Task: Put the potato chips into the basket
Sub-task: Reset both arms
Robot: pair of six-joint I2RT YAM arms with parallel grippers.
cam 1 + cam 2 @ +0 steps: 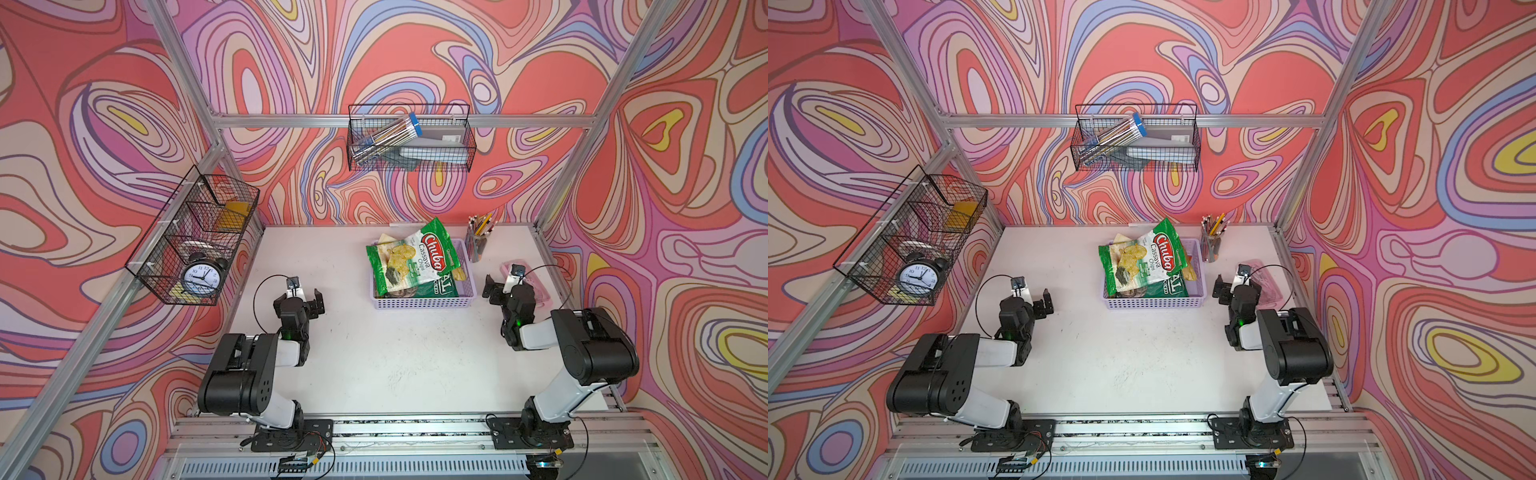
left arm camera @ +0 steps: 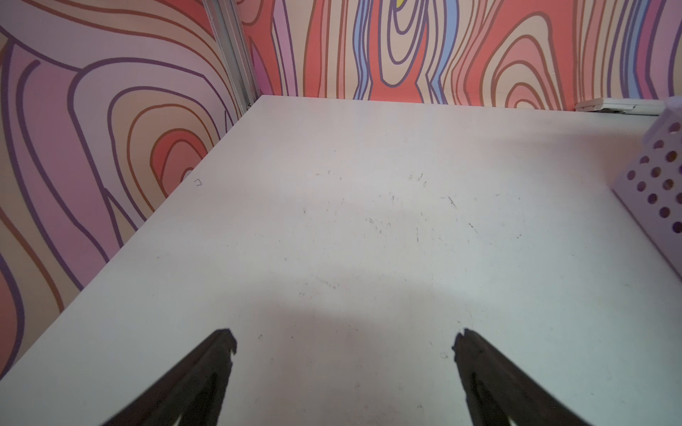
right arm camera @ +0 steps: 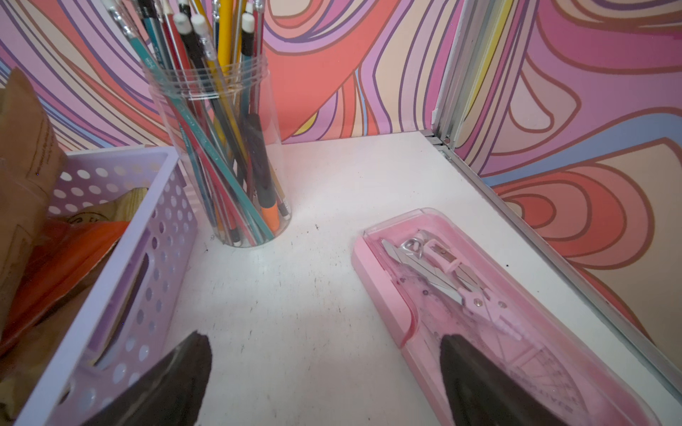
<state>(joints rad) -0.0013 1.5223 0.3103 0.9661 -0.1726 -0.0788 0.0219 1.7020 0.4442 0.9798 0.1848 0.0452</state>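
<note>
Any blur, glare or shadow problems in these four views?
Both top views: sharp, evenly lit. Left wrist view: soft shadow on the table by the left hand. Right wrist view: right hand and near basket wall blurred, pencil cup sharp.

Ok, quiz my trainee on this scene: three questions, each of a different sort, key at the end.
1. True or false: the left gripper is holding a chip bag.
2. Which bag lies on top of the pile in the lilac basket? A) the bright green Chuba bag B) a blue bag C) a black bag
3. What fills the clear cup that stands beside the basket?

Key: 1 false, its jaws are wide apart with nothing between them; 2 A; 3 pencils.
</note>
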